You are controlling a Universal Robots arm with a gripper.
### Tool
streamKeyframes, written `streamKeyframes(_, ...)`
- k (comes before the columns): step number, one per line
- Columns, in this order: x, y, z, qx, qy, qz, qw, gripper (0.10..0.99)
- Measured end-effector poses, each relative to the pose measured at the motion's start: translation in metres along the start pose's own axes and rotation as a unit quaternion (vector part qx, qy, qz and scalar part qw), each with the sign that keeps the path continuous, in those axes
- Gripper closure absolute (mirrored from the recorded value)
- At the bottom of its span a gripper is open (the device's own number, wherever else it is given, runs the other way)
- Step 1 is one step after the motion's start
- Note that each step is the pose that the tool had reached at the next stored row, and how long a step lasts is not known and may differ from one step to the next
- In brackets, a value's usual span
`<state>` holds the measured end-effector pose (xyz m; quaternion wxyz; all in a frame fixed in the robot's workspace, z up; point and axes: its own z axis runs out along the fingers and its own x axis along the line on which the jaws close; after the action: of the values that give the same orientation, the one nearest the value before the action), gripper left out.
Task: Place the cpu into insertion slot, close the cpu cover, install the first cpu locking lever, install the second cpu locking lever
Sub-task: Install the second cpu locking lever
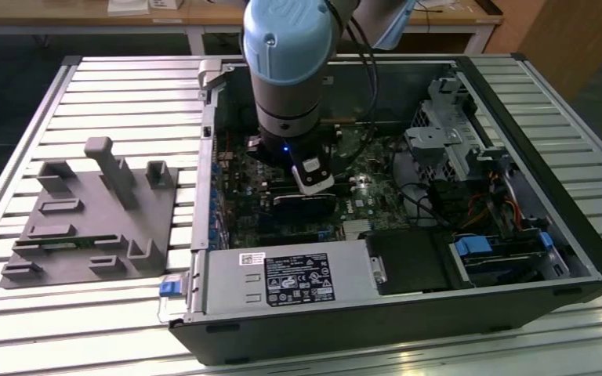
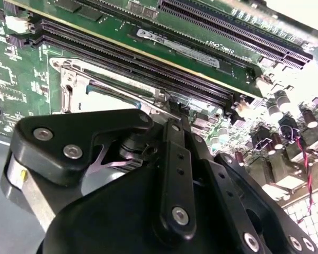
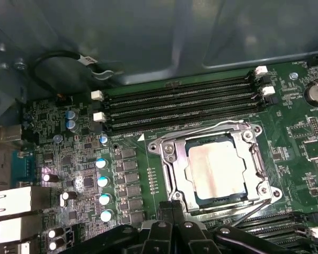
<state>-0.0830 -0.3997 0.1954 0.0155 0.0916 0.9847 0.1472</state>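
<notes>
- In the first wrist view: cpu [image 3: 221, 168] seated flat in the insertion slot [image 3: 175, 174], silvery top bare through the square cut-out of the cpu cover [image 3: 254, 159], which lay closed down around it.
- Same view: thin wire locking lever [image 3: 253, 207] running slantwise at the socket's corner next to the tool's black links; whether latched could not be told.
- Long black memory slots [image 3: 180, 106] lay just beyond the socket, with a grey case wall [image 3: 148, 37] close behind them.
- In the second wrist view: tool [image 2: 164, 114] right over the socket frame [image 2: 69, 87], black linkage covering most of the socket; tips looked drawn nearly together at the frame's edge, but clenched or released could not be told, nor any grasp.
- In the exterior view, what the wrist views lacked: open computer case [image 1: 583, 258] lying on a slatted counter [image 1: 113, 94], arm [image 1: 285, 70] reaching straight down into its middle, tool [image 1: 310, 176] low over the motherboard.
- Room tight: case walls on all sides, drive cage [image 1: 442, 137] at 3 o'clock from the arm, labelled power-supply box [image 1: 291, 282] at 6 o'clock.
- Grey moulded fixture [image 1: 87, 219] stood outside the case at 9 o'clock, well apart.
</notes>
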Motion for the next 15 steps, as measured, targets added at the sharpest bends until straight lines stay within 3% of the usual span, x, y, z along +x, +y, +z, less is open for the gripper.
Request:
streamKeyframes(12,-0.0002,0.0125,-0.0406,-0.0001,0.0,0.0,1.0,0.98)
streamKeyframes(15,-0.0009,0.015,-0.0483,0.0027,-0.0005,0.0,1.0,0.98)
